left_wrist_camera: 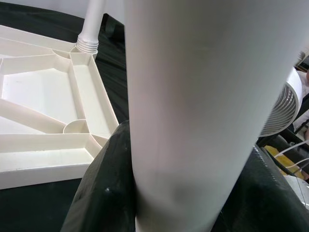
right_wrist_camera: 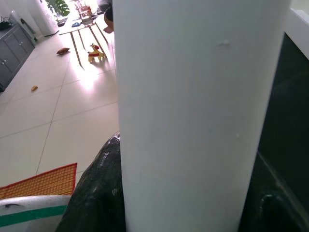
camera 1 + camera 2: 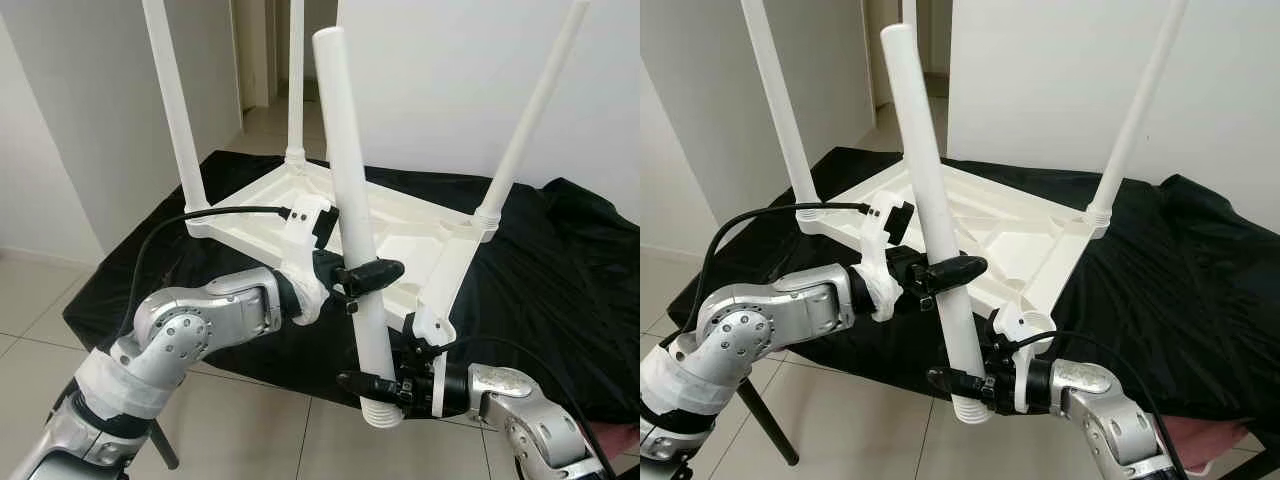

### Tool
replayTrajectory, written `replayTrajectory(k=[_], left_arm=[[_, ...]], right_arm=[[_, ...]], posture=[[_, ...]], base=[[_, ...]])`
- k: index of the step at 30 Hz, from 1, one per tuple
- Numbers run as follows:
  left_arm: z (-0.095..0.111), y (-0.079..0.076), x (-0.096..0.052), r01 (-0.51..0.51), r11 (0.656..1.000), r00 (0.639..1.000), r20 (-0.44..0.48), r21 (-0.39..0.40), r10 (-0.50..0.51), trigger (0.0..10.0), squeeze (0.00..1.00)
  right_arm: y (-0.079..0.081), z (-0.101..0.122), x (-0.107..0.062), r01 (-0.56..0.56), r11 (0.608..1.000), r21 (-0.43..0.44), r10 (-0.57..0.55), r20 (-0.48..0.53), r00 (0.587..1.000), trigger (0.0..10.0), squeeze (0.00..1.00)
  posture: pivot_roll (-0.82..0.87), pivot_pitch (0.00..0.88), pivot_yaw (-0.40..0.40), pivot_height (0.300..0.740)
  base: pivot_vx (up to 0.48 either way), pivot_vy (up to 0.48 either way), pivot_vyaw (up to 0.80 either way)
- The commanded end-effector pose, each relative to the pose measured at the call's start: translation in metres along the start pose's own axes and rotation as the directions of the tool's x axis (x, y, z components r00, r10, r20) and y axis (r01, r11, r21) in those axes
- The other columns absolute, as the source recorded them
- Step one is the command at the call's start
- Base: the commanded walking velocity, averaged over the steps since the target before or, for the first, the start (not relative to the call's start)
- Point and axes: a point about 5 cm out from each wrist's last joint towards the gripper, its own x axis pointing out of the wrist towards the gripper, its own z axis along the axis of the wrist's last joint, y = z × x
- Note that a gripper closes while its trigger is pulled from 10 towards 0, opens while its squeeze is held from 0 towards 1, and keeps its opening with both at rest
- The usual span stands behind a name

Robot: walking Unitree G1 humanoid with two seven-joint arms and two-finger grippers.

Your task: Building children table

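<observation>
No readable writing or brand marks anywhere. White table leg (image 3: 352,215) held near upright, slightly tilted, in front of the black-draped surface, threaded end down. Left gripper (image 3: 366,277) clamped on the leg at mid-length; right gripper (image 3: 368,385) clamped on it just above the thread (image 3: 383,413). Upturned white tabletop (image 3: 395,225) lies on the black cloth (image 3: 560,270), ribbed underside up, with three legs already standing in corner sockets: one at near left (image 3: 172,100), one at far left (image 3: 296,75), one at right (image 3: 530,120). The near right corner of the tabletop sits just behind the held leg.

Left wrist view: leg up close between black fingers (image 1: 96,193), tabletop ribs and a screwed-in leg base (image 1: 88,43) behind, plus a white fan (image 1: 285,108) off to the side. Right wrist view: leg again close up, black finger (image 2: 96,193), beige tiled floor (image 2: 58,116), a small toy (image 2: 95,52), an orange mesh item (image 2: 43,181), distant furniture.

Room: white walls, pale floor tiles, open doorway (image 3: 270,50) behind the table
</observation>
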Motion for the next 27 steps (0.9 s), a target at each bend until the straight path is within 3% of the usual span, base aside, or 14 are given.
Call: replayTrajectory(k=[1,11,12,14,15,16,27], left_arm=[[0.011,-0.0305,-0.0125,0.633,0.773,0.773,0.008,0.051,-0.634,0.0,0.0],[0.014,-0.0286,-0.0114,0.598,0.8,0.8,0.014,0.06,-0.599,0.0,0.0],[0.0145,-0.0275,-0.0098,0.576,0.814,0.816,0.011,0.079,-0.578,0.5,0.0],[0.0149,-0.0267,-0.0087,0.561,0.823,0.826,0.01,0.094,-0.564,0.5,0.0],[0.0151,-0.0261,-0.0073,0.548,0.829,0.834,0.004,0.107,-0.552,10.0,0.0],[0.0158,-0.026,-0.0062,0.541,0.834,0.839,0.002,0.11,-0.544,10.0,0.0],[0.0201,-0.0221,-0.0053,0.506,0.856,0.861,0.001,0.106,-0.509,10.0,0.0]], right_arm=[[0.0024,-0.0015,0.0004,-0.01,1.0,0.001,0.01,-0.001,1.0,10.0,0.0],[0.0022,-0.0029,0.0018,0.006,1.0,0.01,-0.006,0.005,1.0,10.0,0.0],[0.002,-0.0029,0.0017,0.008,1.0,0.014,-0.008,0.007,1.0,10.0,0.0],[0.0019,-0.0029,0.0016,0.009,1.0,0.016,-0.009,0.008,1.0,10.0,0.0],[0.0009,-0.0026,0.0016,0.017,1.0,0.02,-0.017,0.013,1.0,10.0,0.81],[0.0006,-0.0021,0.0016,0.015,0.999,0.03,-0.016,0.02,1.0,10.0,1.0],[-0.0006,0.0012,0.0026,0.041,0.999,0.022,-0.042,0.04,0.998,10.0,1.0]], posture=[[-0.02,0.027,-0.003,0.74],[-0.02,0.034,-0.002,0.74],[-0.02,0.035,-0.002,0.74],[-0.02,0.035,-0.002,0.74],[-0.01,0.038,-0.003,0.74],[-0.01,0.039,-0.003,0.74],[-0.01,0.051,-0.001,0.74]], base=[[0.0,0.0,0.0],[0.0,0.0,0.0],[0.0,0.0,0.0],[0.0,0.0,0.0],[0.0,0.0,0.0],[0.0,0.0,0.0],[0.0,0.0,0.0]])
